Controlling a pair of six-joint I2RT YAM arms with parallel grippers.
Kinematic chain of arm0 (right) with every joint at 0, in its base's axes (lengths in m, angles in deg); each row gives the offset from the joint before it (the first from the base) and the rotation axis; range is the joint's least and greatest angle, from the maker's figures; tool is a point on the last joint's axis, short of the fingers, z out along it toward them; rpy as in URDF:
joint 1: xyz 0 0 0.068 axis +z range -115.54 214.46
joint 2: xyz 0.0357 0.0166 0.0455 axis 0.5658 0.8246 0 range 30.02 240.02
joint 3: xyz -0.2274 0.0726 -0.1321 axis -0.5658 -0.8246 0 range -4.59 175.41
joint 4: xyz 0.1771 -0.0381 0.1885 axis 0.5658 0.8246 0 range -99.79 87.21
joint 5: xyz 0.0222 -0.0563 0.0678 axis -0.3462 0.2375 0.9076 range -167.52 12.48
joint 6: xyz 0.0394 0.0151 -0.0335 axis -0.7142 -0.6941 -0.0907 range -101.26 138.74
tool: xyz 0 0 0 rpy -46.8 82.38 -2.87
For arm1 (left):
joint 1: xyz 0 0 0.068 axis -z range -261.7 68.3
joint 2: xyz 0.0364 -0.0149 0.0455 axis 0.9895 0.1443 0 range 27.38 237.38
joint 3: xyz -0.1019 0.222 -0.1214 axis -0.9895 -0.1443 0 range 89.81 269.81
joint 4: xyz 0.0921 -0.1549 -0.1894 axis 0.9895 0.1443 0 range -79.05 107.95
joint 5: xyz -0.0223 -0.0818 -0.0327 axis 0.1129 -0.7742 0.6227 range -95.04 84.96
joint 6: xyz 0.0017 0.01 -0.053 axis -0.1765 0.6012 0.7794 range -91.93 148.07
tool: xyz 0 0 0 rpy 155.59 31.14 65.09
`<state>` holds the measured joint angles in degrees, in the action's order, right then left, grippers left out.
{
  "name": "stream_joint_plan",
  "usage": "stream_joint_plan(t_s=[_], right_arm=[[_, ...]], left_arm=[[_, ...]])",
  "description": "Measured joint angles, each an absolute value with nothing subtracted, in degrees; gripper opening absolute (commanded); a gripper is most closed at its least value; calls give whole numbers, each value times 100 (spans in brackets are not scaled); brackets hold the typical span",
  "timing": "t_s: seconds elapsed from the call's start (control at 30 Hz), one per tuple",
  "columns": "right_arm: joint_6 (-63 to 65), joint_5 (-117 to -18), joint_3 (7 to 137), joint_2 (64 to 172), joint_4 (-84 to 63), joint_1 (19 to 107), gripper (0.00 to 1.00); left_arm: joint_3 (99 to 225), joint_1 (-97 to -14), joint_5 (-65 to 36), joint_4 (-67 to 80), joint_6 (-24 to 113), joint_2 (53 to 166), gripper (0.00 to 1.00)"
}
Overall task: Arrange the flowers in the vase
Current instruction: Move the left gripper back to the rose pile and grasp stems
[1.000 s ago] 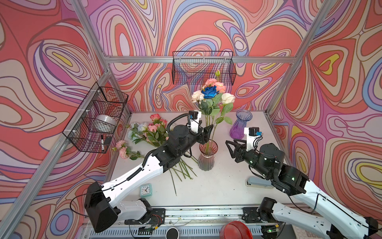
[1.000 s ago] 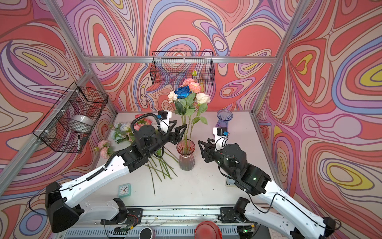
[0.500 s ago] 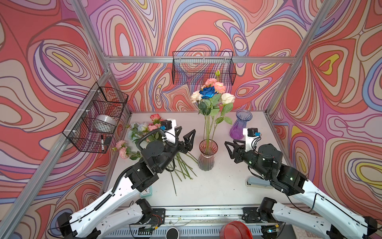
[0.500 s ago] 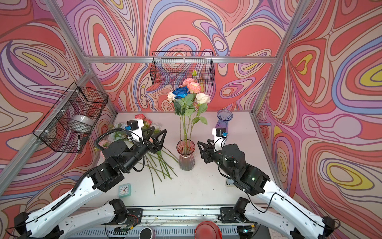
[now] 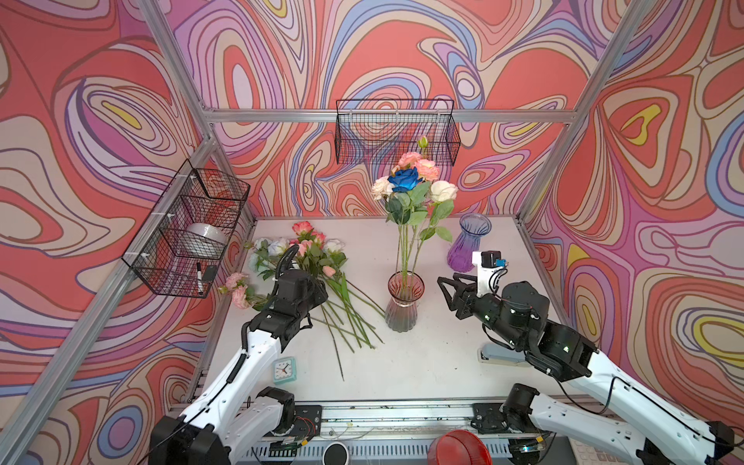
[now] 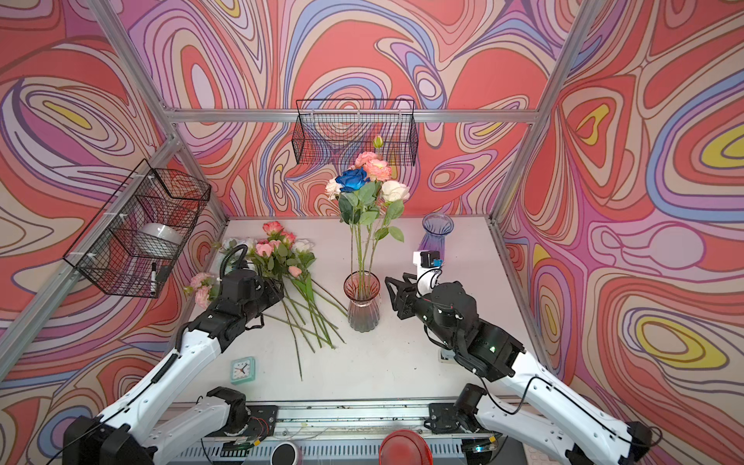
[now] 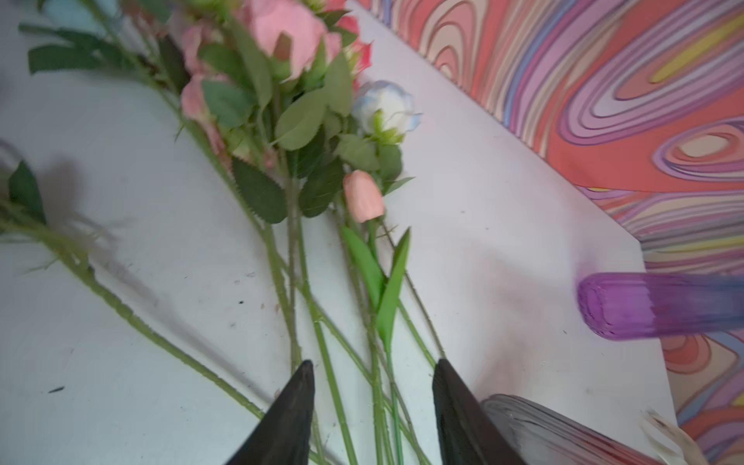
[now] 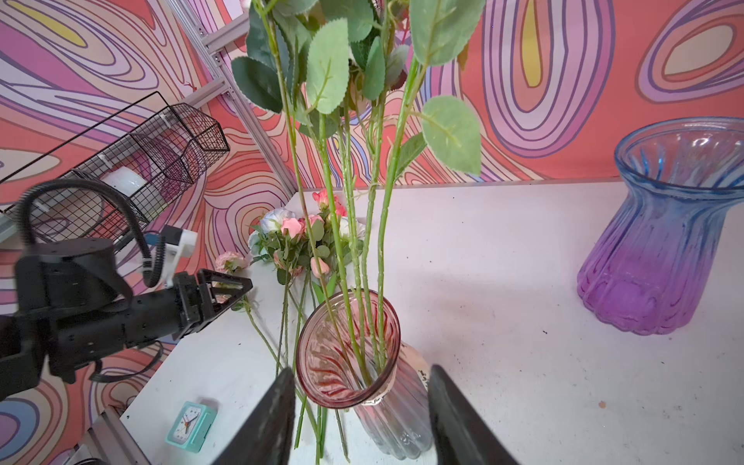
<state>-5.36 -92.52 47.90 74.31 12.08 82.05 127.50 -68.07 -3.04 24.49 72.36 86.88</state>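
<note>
Item: my left claw (image 7: pixel 372 366). Jaws apart, well above several green stems, clamped on none.
Item: my right claw (image 5: pixel 447 290). Jaws apart, holding nothing, near the pink vase (image 5: pixel 404 306) but clear of it.
Item: pink vase. Upright at the middle of the worktop (image 5: pixel 422 362).
Item: standing flowers (image 5: pixel 408 181). Stems in the pink vase, one deep blue bloom among white and peach.
Item: loose flowers (image 5: pixel 310 249). Lying heaped by the far left corner, stems fanned toward the middle.
Item: purple vase (image 5: pixel 467 245). Upright toward the far right corner.
</note>
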Motion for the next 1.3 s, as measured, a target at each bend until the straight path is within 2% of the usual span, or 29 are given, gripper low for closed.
stream_joint_plan(t_s=[0.5,0.9,1.1,1.3], right_arm=[[-534,-9259,4790,7342,1210,8205,53],[-529,-9276,4790,7342,1274,8205,53],[-529,-9276,4790,7342,1300,8203,53],[-529,-9276,4790,7342,1300,8205,53]], left_arm=[[12720,-7317,-545,1579,7619,10540,32],[13155,-7325,-490,1409,7580,11145,12],[13262,-7345,-438,1562,7516,11313,21],[13297,-7345,-387,1653,7477,11383,5]])
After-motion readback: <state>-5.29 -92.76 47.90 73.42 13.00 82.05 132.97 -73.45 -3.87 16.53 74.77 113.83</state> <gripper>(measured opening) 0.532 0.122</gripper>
